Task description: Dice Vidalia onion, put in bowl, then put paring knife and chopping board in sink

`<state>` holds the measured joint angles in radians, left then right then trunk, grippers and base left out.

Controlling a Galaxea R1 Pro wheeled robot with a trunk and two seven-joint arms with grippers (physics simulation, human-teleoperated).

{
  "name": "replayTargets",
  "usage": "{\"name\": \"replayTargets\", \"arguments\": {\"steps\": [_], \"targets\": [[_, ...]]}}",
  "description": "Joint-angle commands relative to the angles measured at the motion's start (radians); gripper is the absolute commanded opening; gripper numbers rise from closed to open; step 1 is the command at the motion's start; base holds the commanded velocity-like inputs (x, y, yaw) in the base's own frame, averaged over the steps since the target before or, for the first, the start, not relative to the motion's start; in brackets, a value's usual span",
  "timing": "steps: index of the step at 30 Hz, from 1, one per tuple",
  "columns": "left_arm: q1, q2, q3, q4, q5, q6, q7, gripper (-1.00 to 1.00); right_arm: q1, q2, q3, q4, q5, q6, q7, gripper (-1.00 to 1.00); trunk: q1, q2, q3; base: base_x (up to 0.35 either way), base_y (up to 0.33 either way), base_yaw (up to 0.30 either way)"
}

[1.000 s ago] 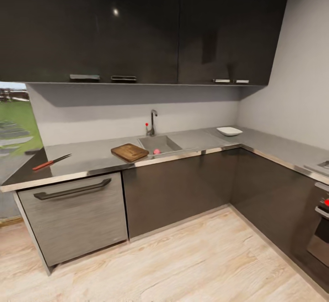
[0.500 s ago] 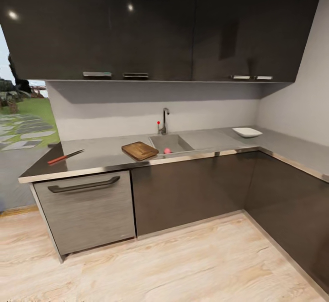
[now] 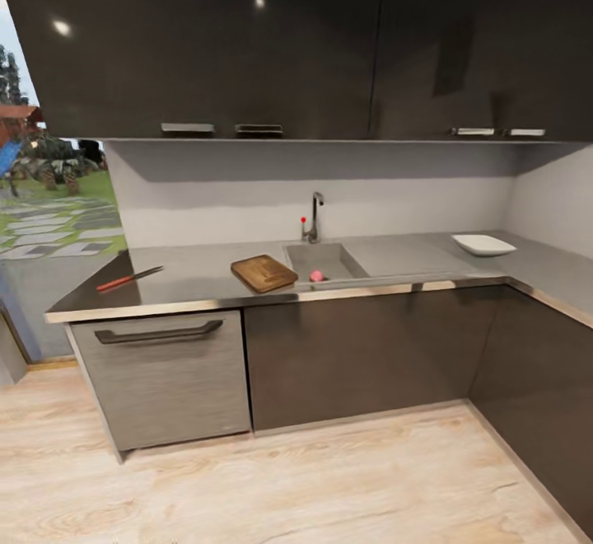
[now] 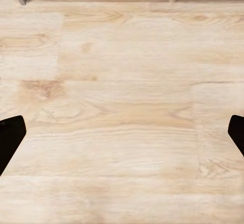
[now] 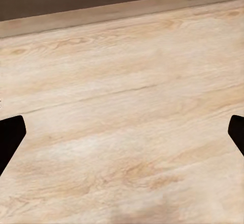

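Head view: small pinkish-red Vidalia onion (image 3: 316, 276) lies in the stainless-steel sink (image 3: 329, 257), beside the brown wooden chopping board (image 3: 263, 273). No step completed. Left gripper (image 4: 122, 132) and right gripper (image 5: 122, 132) fingers apart, empty.

Pink Vidalia onion (image 3: 316, 276) in sink (image 3: 327, 261), chopping board (image 3: 263, 273) beside, paring knife (image 3: 129, 279) left, bowl (image 3: 483, 245) right
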<state>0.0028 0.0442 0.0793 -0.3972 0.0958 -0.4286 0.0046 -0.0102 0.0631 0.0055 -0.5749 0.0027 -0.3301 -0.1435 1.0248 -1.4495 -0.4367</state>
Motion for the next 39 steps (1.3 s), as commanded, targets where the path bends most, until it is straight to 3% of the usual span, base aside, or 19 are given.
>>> {"name": "replayTargets", "arguments": {"steps": [1,21,31,39], "targets": [[0.000,0.000,-0.003,-0.001,0.010,-0.001,0.000,1.00,-0.001,0.000,0.001,0.001,0.000,-0.003,-0.004,1.00,0.000,0.000,-0.002,0.114,-0.118,0.240],[0.000,0.000,-0.003,0.000,0.011,-0.001,0.000,1.00,-0.001,0.000,0.001,0.000,0.000,-0.003,-0.004,1.00,0.000,0.000,-0.017,0.022,-0.025,0.255],[0.000,-0.002,-0.003,0.001,0.010,-0.001,0.000,1.00,-0.001,0.000,0.001,0.000,0.000,-0.003,-0.004,1.00,0.000,0.000,-0.024,0.161,-0.114,0.246],[0.000,0.000,-0.003,-0.001,0.009,-0.001,-0.001,1.00,-0.001,0.000,0.001,0.000,0.000,-0.003,-0.003,1.00,0.000,0.000,-0.025,0.241,-0.117,0.042]]}}
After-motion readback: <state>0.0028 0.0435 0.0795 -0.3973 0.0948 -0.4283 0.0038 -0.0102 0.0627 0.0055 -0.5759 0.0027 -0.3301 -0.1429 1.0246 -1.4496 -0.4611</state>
